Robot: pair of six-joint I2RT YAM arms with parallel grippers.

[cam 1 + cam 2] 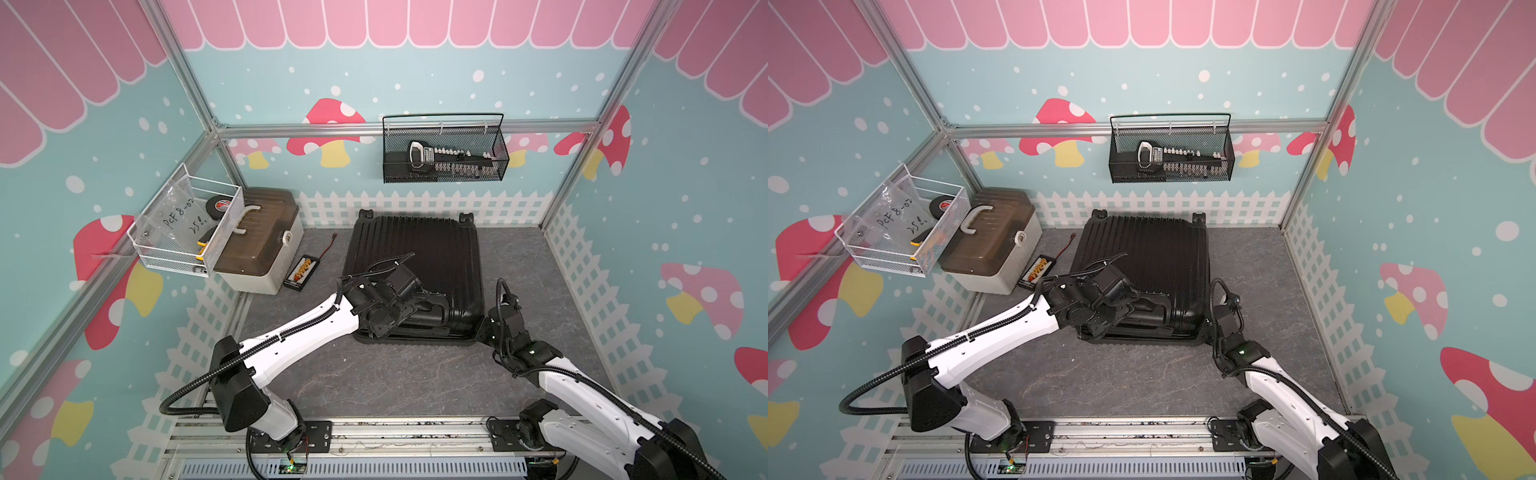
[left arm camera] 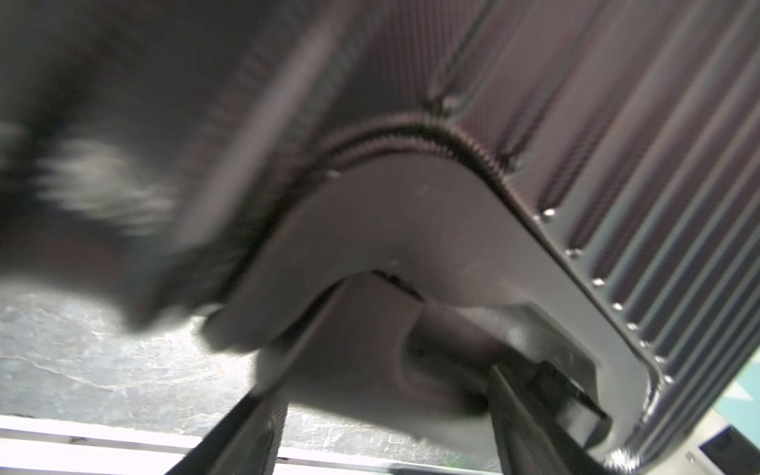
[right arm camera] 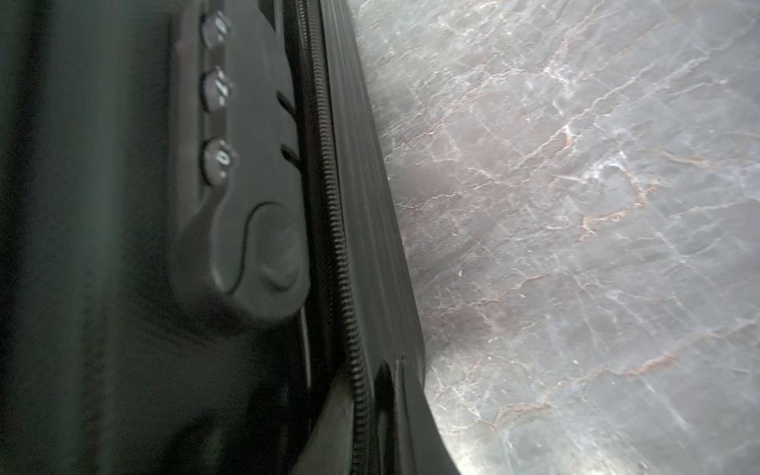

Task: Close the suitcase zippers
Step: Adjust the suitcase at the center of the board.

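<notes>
The suitcase (image 1: 419,249) lies flat on the grey marbled desk (image 1: 395,374), shells together and ribbed shell up, midway along the far edge. Two of its wheels (image 1: 466,217) point at the back wall.

The left pincer (image 1: 411,301) is over the case's near-left corner by the recessed handle. In the left wrist view its fingers (image 2: 246,432) are fairly wide open but closing, and whether they touch the case is unclear. The rim of the handle's plate curves above them in that view.

The right pincer (image 1: 482,328) sits at the case's near-right corner, black on black. It is clenched, and I cannot tell whether it pinches anything. The right wrist view shows the zipper teeth (image 3: 329,197) running just beside a three-dial combination lock (image 3: 218,86). No pull shows there.

A beige toolbox with a brown lid (image 1: 257,245) stands in the far-left corner of the desk. A small connector board (image 1: 300,272) lies between it and the suitcase.
</notes>
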